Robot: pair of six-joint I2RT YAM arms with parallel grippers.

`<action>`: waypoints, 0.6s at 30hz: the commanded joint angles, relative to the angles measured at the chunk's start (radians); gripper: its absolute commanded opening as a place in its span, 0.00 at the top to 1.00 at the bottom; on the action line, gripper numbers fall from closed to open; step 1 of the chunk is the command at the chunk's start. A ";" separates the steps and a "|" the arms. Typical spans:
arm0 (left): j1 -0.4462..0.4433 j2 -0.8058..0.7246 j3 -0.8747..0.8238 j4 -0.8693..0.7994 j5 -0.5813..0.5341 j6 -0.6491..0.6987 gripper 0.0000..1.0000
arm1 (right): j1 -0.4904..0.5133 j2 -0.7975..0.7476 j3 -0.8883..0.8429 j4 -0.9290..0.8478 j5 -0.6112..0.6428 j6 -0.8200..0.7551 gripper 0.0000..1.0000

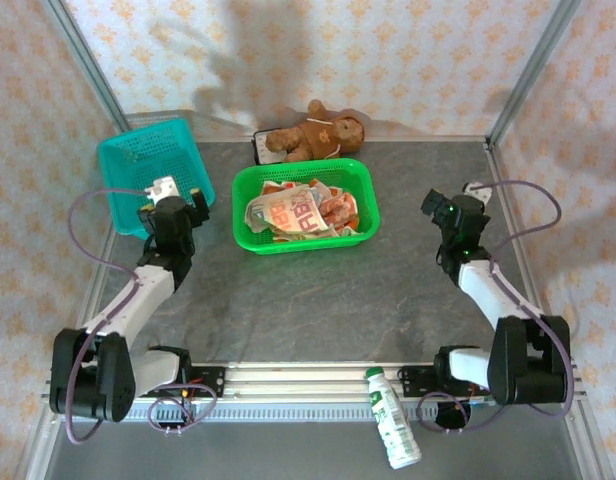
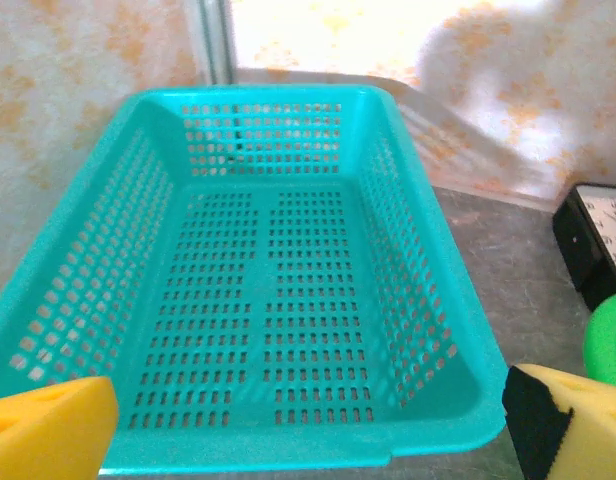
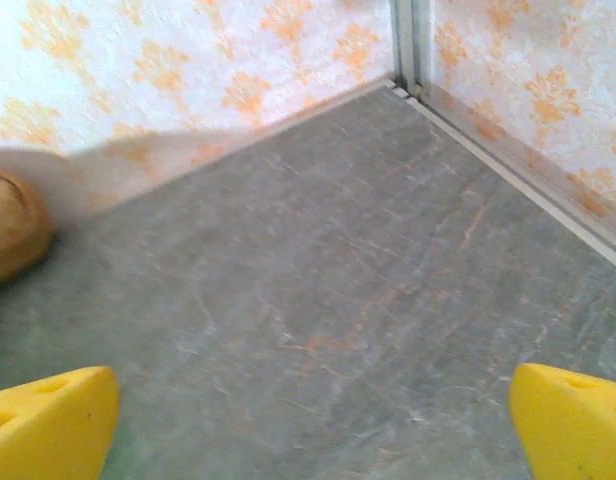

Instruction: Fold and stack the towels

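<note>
Left hand (image 1: 176, 203) is released, fingers spread wide, holding nothing. It hangs at the near rim of the teal basket (image 2: 80, 285). Right hand (image 1: 445, 207) is released too, also holding nothing, over bare tabletop (image 3: 338, 250) toward the right rear corner.

Towels (image 1: 300, 212) are all heaped in the green basket (image 1: 288, 246), centre rear, between my two hands and nearer the left one. They lie crumpled and overlapping, none folded yet. The one with block letters lies on top, orange-and-white ones beside and under it.

Handling, my guess: thin cloth, light and limp, not fragile, not slippery. It should sag and drape once lifted. Layers look tangled, so a deep pinch could drag up two at once.

Where to take hold: a free corner or edge of the top towel, shallow pinch, then lift clear of the basket wall and lay it flat on open tabletop in front. For the fold, one hand per corner.

Bear (image 1: 313, 130) sits behind the green basket, not mine to touch.
</note>
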 commanded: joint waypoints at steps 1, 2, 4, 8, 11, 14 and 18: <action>0.008 -0.032 0.125 -0.412 -0.005 -0.145 0.00 | 0.001 -0.050 0.065 -0.206 -0.114 0.168 0.01; 0.008 -0.031 0.164 -0.475 0.033 -0.177 0.00 | 0.004 -0.048 0.098 -0.234 -0.179 0.189 0.01; 0.009 -0.019 0.215 -0.567 0.138 -0.220 0.00 | 0.047 -0.034 0.158 -0.290 -0.199 0.210 0.01; 0.010 -0.020 0.229 -0.603 0.276 -0.283 0.00 | 0.224 0.017 0.277 -0.391 -0.135 0.178 0.01; 0.009 -0.047 0.198 -0.568 0.330 -0.305 0.00 | 0.343 0.096 0.361 -0.462 -0.127 0.165 0.01; 0.009 -0.063 0.180 -0.572 0.350 -0.309 0.00 | 0.460 0.213 0.456 -0.536 -0.116 0.154 0.01; 0.009 -0.085 0.162 -0.594 0.353 -0.297 0.00 | 0.573 0.372 0.569 -0.586 -0.141 0.149 0.07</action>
